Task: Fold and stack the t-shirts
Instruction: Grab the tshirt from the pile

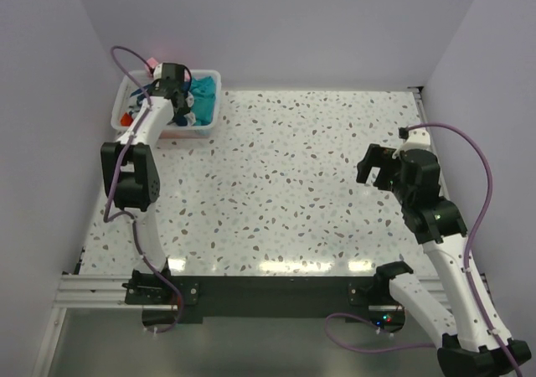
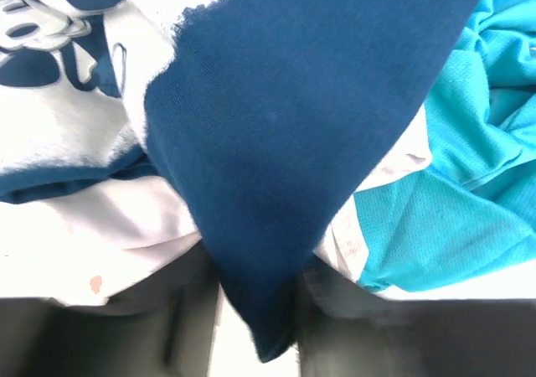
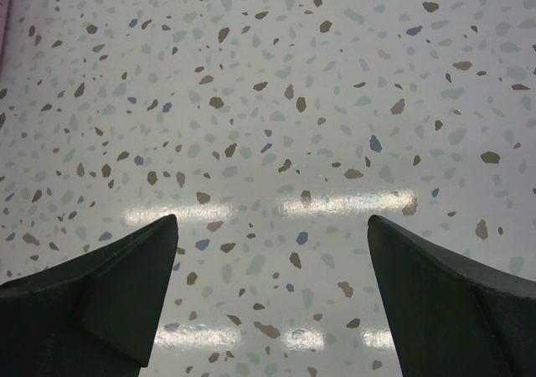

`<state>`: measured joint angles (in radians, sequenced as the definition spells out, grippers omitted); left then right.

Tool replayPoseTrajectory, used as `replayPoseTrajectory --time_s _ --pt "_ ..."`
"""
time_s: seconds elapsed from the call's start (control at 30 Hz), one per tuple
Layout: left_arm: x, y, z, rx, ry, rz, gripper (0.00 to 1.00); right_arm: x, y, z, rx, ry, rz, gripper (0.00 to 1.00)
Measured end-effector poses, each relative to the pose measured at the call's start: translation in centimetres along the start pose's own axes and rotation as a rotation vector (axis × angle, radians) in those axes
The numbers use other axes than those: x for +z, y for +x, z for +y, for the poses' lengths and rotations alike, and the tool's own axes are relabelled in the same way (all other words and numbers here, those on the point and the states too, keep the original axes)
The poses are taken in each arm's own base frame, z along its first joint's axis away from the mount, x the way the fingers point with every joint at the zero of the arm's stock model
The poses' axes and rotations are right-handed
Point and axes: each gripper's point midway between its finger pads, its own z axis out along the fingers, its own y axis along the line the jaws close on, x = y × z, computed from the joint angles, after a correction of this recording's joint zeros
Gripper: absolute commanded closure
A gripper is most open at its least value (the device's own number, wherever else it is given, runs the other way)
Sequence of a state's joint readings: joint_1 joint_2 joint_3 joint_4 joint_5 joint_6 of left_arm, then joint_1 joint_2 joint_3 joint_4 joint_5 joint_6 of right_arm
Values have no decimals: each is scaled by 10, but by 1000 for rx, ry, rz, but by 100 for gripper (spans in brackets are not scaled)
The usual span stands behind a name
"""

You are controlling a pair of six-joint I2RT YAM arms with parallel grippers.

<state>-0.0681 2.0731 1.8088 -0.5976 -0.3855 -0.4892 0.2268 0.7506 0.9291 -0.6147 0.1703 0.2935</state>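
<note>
The left gripper (image 2: pixel 255 327) pinches a pointed fold of knit navy tee (image 2: pixel 285 142) beside a crumpled mesh teal tee (image 2: pixel 469 193), while the right gripper (image 3: pixel 268 302) gapes wide over the speckled table (image 3: pixel 276 100).

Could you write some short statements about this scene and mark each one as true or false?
1. The left end effector has a fold of the navy t-shirt between its fingers. True.
2. The right end effector holds a teal t-shirt. False: it is open and empty, over the table.
3. The basket stands at the table's far left corner. True.
4. A folded stack lies in the table's middle. False: the visible t-shirts are all in the basket.
</note>
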Motion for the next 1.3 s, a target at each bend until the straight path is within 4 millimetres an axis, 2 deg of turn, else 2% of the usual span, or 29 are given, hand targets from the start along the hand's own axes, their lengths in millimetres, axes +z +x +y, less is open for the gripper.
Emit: replayPoseTrajectory --time_s 0.03,0.07,0.27,0.37,0.47,0.57,0.73,0.9,0.97,1.13,1.23,1.3 --pt "-1 -2 1 -1 -1 -5 71 0 0 0 0 0 0 1" --pt "-3 -4 1 -1 -1 -10 81 0 0 0 -1 0 1 1" --pt "-6 -8 5 8 -11 -12 100 0 3 -1 -3 3 11 1" --pt "-12 -20 5 5 -4 -33 100 0 4 -1 -4 5 16 1" --pt "-27 -45 5 -8 7 -86 100 0 5 -1 -5 5 20 1" --pt "-57 -78 8 -41 26 -169 100 0 6 -1 -5 4 23 1" --pt "-138 -138 16 -107 116 -356 100 0 6 -1 -6 1 22 1" --pt "-245 -194 16 -190 320 -583 100 -2 7 -1 -6 -5 10 1" --pt "-287 -209 17 -216 408 -663 100 -3 8 0 -6 -16 5 1" --pt "-393 -226 7 -241 716 -818 100 -5 8 4 -5 -42 -5 1" --pt "-456 -217 -3 -228 947 -878 100 -7 6 4 -3 -47 -15 1" --pt "-489 -206 -10 -202 1095 -891 100 -9 5 5 -2 -51 -22 1"
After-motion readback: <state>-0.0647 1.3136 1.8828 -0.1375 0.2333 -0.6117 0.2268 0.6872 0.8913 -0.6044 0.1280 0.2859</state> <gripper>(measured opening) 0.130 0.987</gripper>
